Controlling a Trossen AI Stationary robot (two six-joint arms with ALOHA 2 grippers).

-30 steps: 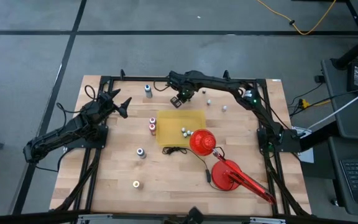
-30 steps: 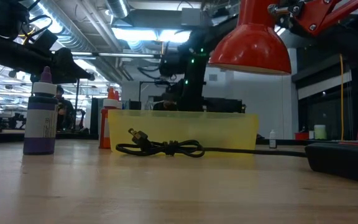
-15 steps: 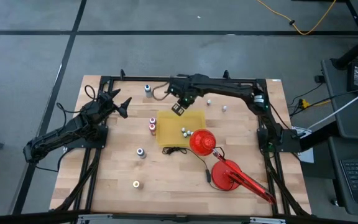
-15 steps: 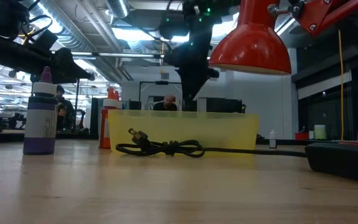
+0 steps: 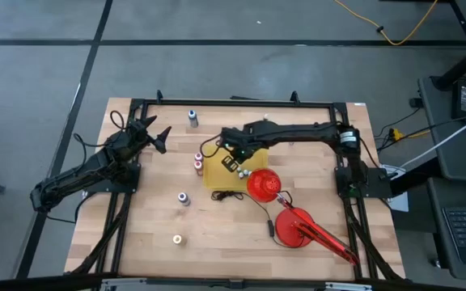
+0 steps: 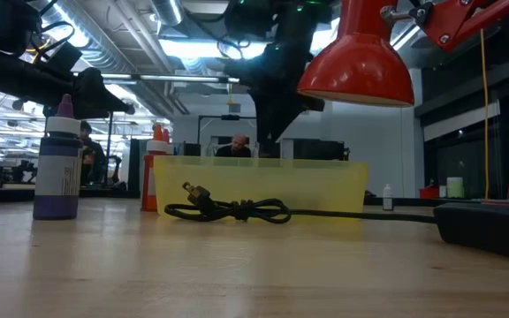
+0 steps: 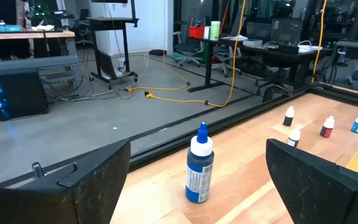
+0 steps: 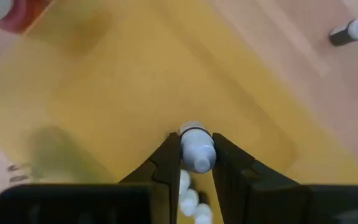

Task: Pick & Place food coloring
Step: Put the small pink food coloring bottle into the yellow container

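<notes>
My right gripper (image 5: 232, 165) hangs over the yellow tray (image 5: 215, 179), pointing steeply down, shut on a tiny pale food coloring bottle (image 8: 196, 150). Pale bottles (image 8: 188, 200) lie in the tray under it. More food coloring bottles stand upright on the table: a blue one (image 5: 192, 119) at the far side, a red and a pink one (image 5: 198, 162) left of the tray, a purple one (image 5: 183, 198) and a yellow one (image 5: 177, 239) nearer. My left gripper (image 5: 157, 134) waits open at the table's left, the blue bottle (image 7: 199, 165) ahead of it. My right gripper pinches the little bottle's body (image 8: 197, 159) between its two fingers. The fingers (image 8: 169, 163) come from above, pointing steeply down. The bottle is lifted clear, above the tray's floor.
A red lamp, its shade (image 5: 263, 184) over the tray's near right corner and its base (image 5: 296, 228) nearer, stands close by. Its black cord (image 5: 229, 195) lies along the tray's near wall. Bare wood lies at the near left.
My right gripper, still shut on the small bottle, has travelled from near the table's far edge toward the near side and a little up, so it now hangs over the yellow tray. The bottle has gone with it, clear of the table.
</notes>
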